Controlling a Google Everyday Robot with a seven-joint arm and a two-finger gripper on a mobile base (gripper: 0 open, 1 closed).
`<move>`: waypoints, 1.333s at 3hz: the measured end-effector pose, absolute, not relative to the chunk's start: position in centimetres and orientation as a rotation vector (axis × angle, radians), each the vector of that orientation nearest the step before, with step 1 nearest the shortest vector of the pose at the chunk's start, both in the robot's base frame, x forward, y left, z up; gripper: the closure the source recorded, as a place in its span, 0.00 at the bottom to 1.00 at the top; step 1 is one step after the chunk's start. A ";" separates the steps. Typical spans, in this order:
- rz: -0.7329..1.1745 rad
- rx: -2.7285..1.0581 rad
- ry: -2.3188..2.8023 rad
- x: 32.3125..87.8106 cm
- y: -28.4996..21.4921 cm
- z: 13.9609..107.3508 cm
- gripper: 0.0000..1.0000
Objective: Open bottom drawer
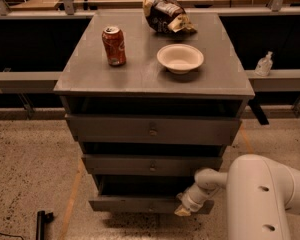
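Note:
The bottom drawer [135,203] is the lowest of three grey fronts on the cabinet [152,79]. Its front stands out from the cabinet body, with a dark gap above it. A small knob sits at its centre, faint in the shadow. My gripper [183,210] is at the right part of that drawer front, pressed close to it at the end of the white arm [262,194]. The arm comes in from the lower right.
On the cabinet top stand a red soda can [113,45], a white bowl [180,58] and a crumpled chip bag [165,11]. A sanitizer bottle [263,64] sits on the rail at right. A black object [40,223] lies on the speckled floor at left.

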State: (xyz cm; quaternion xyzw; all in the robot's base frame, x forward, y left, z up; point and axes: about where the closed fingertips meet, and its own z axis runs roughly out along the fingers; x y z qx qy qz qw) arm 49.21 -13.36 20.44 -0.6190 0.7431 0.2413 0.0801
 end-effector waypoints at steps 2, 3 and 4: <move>0.722 -1.851 2.223 49.2 -13.4 20.4 0.00; 0.759 -1.837 2.277 46.7 -13.6 21.7 0.19; 0.791 -1.830 2.319 44.6 -13.7 22.8 0.41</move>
